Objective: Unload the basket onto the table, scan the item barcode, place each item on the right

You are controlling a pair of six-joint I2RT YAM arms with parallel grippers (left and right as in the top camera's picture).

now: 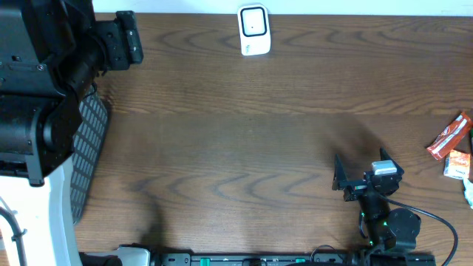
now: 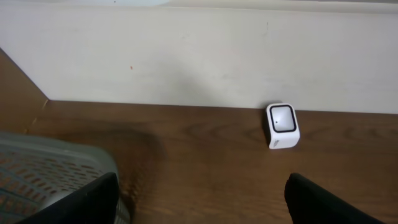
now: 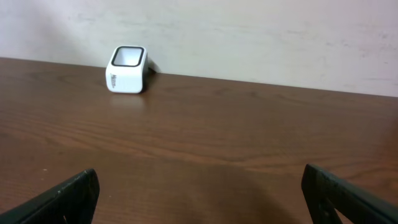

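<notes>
The white barcode scanner [image 1: 253, 30] with a dark window stands at the table's far edge; it also shows as the scanner [image 2: 283, 125] and the scanner [image 3: 127, 68] in the wrist views. A red snack packet [image 1: 449, 136] and an orange-and-white packet [image 1: 460, 162] lie at the right edge; no barcode is readable. My left gripper [image 1: 127, 37] is open at the far left, its gripper [image 2: 202, 200] empty over the wood. My right gripper [image 1: 362, 168] is open near the front right, left of the packets, and the gripper [image 3: 200, 198] holds nothing.
A grey mesh basket [image 1: 90, 144] sits along the left side, its rim [image 2: 56, 152] well below my left fingers. A pale wall [image 3: 249, 31] runs behind the scanner. Cables and the arm bases line the front edge.
</notes>
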